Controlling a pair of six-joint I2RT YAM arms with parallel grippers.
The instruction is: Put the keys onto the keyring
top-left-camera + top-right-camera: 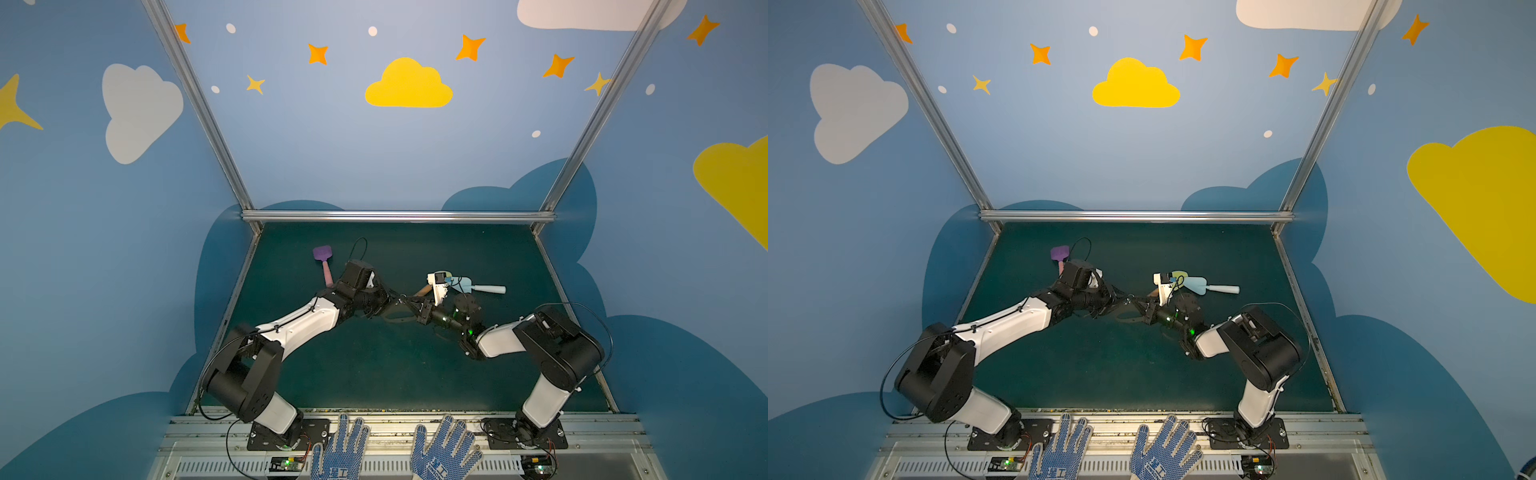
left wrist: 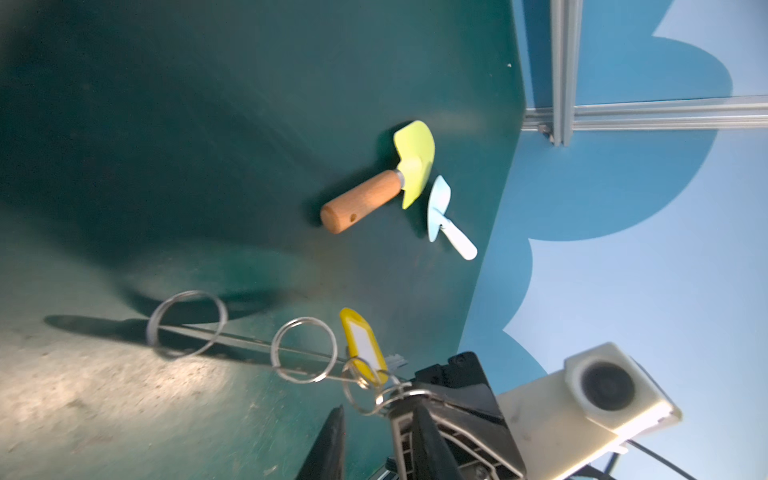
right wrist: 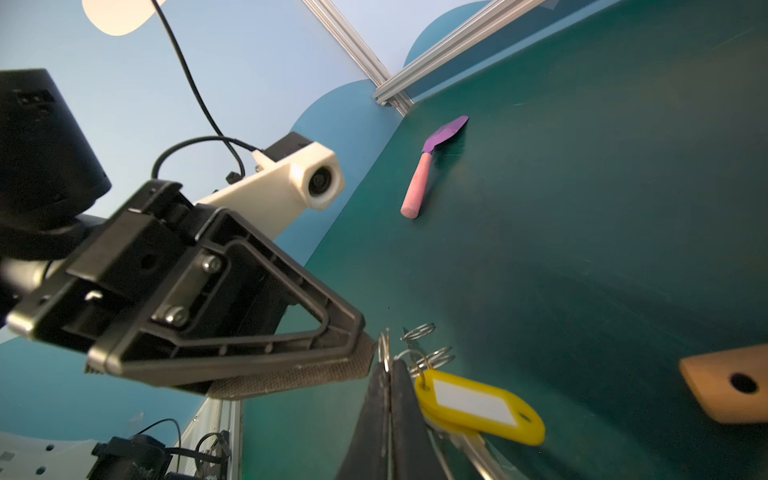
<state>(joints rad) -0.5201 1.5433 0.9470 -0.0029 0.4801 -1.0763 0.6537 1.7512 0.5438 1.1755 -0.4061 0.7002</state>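
Observation:
My two grippers meet above the middle of the green table. The keyring [image 2: 249,341] shows edge-on as a thin grey plate with metal rings [image 2: 303,350] through it; in both top views it is a dark shape [image 1: 395,319] [image 1: 1128,319] between the arms. My right gripper [image 3: 389,366] [image 1: 415,311] is shut on its end. The keys [image 3: 478,402], a yellow tag over a silver key, hang by a small ring right beside those jaws [image 2: 362,345]. My left gripper [image 2: 376,411] [image 1: 390,300] stands open just short of that ring, nothing between its fingers.
A yellow-green shovel [image 2: 411,166] with a wooden handle and a light blue shovel [image 1: 473,286] lie behind the right gripper. A purple shovel [image 1: 323,259] with a pink handle lies behind the left arm. Two blue gloves [image 1: 345,449] rest on the front rail.

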